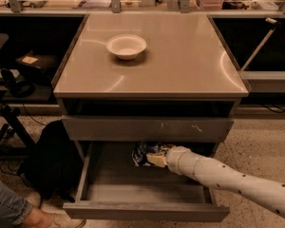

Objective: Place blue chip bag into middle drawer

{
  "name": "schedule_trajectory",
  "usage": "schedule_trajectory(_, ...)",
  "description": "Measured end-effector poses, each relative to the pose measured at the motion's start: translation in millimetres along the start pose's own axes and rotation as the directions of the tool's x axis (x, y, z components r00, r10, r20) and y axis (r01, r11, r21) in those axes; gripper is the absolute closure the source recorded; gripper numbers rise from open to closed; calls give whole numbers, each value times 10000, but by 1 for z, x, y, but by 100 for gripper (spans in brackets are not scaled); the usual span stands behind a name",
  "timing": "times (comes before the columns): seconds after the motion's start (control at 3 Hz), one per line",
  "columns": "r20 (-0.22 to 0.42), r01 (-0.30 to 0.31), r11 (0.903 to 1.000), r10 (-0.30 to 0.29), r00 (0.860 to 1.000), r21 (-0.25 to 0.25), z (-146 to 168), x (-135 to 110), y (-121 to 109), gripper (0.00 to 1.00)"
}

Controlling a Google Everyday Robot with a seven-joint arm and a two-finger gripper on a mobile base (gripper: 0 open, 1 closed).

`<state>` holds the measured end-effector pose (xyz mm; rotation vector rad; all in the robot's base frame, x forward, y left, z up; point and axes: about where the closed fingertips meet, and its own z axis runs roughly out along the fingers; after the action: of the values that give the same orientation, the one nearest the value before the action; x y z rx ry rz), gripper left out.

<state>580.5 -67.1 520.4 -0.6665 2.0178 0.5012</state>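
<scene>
Dark-blue foil bag [143, 152], crumpled, white lettering, sitting at back of open drawer [147, 211], a little right of centre, just below scratched front [133, 128]. Pinched at its right side by gripper [154, 158], tan jaws pressed onto the foil. Cannot tell whether touching drawer floor or held just off it. Drawer pulled well out toward camera, plain grey panel in front, smooth grey inside. Pale arm [228, 179] with small dark dots, entering from lower right, crossing drawer's right side, slanting up-left to gripper. Scratched front shut, pale marks right of centre; dark open slot above it, directly under top [180, 65]. Tan glossy top, light glare patches. White bowl [126, 46] upright on top, back-left, well apart from bag. Black backpack [50, 160] on speckled floor [266, 141], just beside cabinet's left side. Jeans leg [7, 208] at bottom-left corner, near backpack. Black stand [9, 118] at left edge. Cluttered bench along upper edge, behind cabinet, items too small to name.
</scene>
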Motion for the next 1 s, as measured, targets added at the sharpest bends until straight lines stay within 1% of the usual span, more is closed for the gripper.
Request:
schedule_trajectory(0.33, -583, -467, 9987, 477, 9972, 181, 4, 33, -8, 100)
schedule_trajectory(0.67, -1237, -1547, 9849, 1635, 9788, 779, -1, 116, -37, 100)
schedule_trajectory(1.0, -1427, -2540, 9623, 2661, 9533, 973, 0, 177, -54, 100)
